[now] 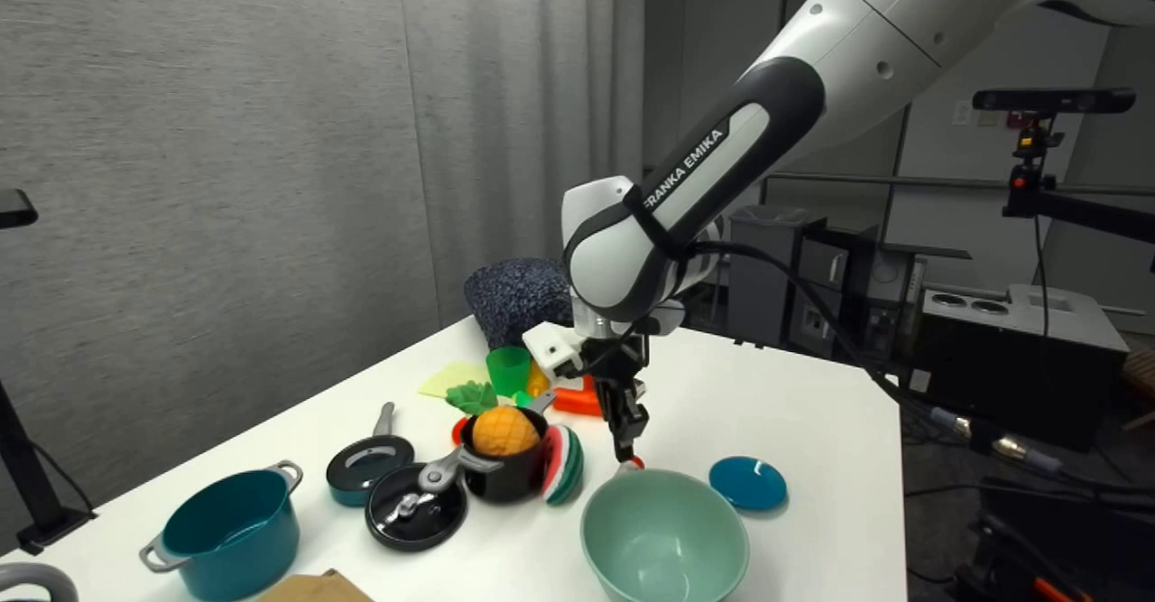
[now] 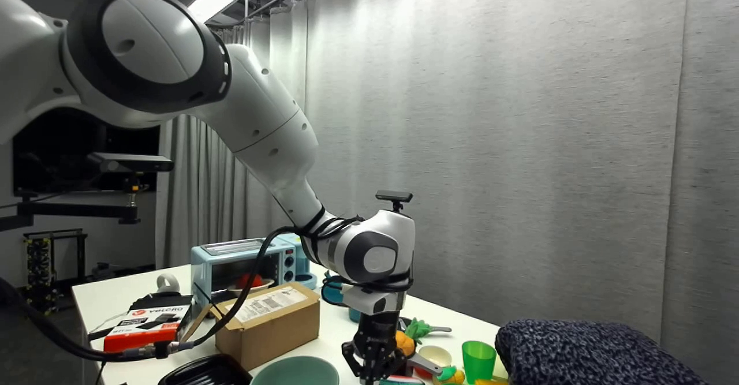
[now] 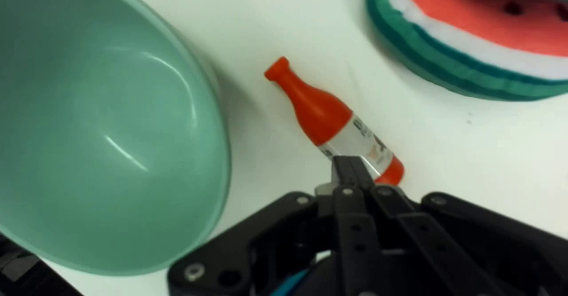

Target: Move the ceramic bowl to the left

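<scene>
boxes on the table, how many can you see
2, both in an exterior view: a cardboard box, behind the ceramic bowl, and a red-and-white box marked VELCRO, left of the cardboard one in the picture. More could be hidden behind these.

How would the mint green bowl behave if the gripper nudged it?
The bowl looks stiff, with an even, round shape. Its glossy highlights suggest a slippery surface. Upright on the table, it would probably slide under a low push.
</scene>
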Tool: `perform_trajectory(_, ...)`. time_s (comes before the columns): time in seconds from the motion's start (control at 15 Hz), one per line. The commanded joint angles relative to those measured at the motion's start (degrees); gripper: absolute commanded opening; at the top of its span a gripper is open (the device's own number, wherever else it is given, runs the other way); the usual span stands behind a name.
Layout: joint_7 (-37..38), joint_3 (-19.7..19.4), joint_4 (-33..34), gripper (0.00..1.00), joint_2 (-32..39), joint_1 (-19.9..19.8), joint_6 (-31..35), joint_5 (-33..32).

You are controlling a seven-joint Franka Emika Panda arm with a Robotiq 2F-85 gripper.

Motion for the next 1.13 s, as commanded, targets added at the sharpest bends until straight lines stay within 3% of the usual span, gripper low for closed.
perform_trajectory(0.0,-0.42,-3.01,-1.16,0.0,-3.96,1.88,2.75,-6.26)
perform_trajectory(0.27,-2.72,-3.5,-1.07,0.0,-8.33,1.52,-0.97,-11.66)
perform_trajectory(0.67,-9.47,-2.39,-2.41,0.0,-17.81,-0.71,-10.45,-12.47)
perform_trajectory(0.73,-9.05,-2.59,-2.93,0.26,-19.43,-0.92,-10.05,-12.42)
perform_trajectory(0.8,-8.8,-2.74,-2.65,0.27,-20.31,-1.13,-11.13,-12.64)
perform_trajectory(0.93,-7.96,-2.08,-0.54,0.41,-17.98,-1.34,-10.68,-11.82)
perform_trajectory(1.0,-8.1,-2.04,-0.67,0.25,-18.78,-1.54,-10.78,-11.82)
perform_trajectory(1.07,-8.09,-2.02,-0.7,0.32,-18.85,-1.57,-10.78,-11.81)
